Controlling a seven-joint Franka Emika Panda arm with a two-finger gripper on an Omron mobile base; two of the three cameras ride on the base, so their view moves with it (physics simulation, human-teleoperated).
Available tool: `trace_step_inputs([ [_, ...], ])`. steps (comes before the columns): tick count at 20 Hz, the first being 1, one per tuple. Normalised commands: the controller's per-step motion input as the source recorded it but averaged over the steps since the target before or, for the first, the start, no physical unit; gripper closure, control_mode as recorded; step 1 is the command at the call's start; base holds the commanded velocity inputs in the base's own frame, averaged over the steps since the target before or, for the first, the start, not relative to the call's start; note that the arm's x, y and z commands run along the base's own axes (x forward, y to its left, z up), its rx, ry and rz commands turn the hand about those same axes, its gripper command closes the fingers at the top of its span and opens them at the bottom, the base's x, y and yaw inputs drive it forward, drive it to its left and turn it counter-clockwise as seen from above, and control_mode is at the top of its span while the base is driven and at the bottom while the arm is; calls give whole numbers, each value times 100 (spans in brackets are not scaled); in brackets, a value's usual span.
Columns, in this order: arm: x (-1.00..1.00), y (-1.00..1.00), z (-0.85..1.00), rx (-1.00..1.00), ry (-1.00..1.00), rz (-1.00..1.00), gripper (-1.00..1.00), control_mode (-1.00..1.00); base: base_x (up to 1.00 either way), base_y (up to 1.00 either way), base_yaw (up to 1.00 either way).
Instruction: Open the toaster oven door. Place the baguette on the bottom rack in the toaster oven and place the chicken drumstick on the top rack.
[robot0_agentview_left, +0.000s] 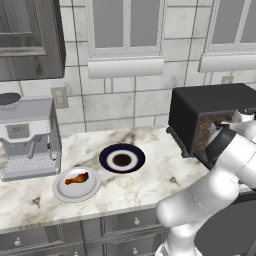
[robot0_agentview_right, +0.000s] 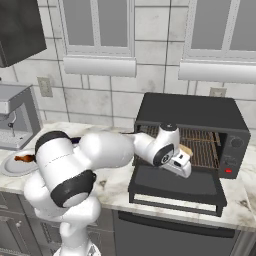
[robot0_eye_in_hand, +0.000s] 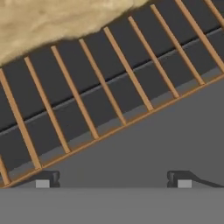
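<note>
Two tasks are done, the oven door (robot0_agentview_right: 175, 186) down and the baguette (robot0_eye_in_hand: 48, 22) on the bottom rack (robot0_eye_in_hand: 109, 87), so the hand (robot0_eye_in_hand: 113, 181) hangs open.

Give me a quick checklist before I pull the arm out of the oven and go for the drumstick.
1. Toaster oven door down flat: ok, it lies open in front of the toaster oven.
2. Baguette released on a rack: ok, it rests on the wires, apart from the gripper.
3. It is the bottom rack: cannot tell for sure; the right base view shows bread low inside, behind the hand.
4. Gripper open and holding nothing: ok, fingertips stand wide with nothing between.
5. Chicken drumstick ready: ok, it lies on the grey plate on the counter.
6. Top rack free: cannot tell.
</note>
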Motion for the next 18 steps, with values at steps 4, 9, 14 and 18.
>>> trace_step_inputs([
  [4,49,0,0,0,0,7,-100,-100,0,0,0],
  [9,14,0,0,0,-3,7,-100,-100,0,0,0],
  [14,-1,0,0,0,-8,5,-100,-100,0,0,0],
  [18,-47,0,21,5,-5,0,-100,-100,0,0,0],
])
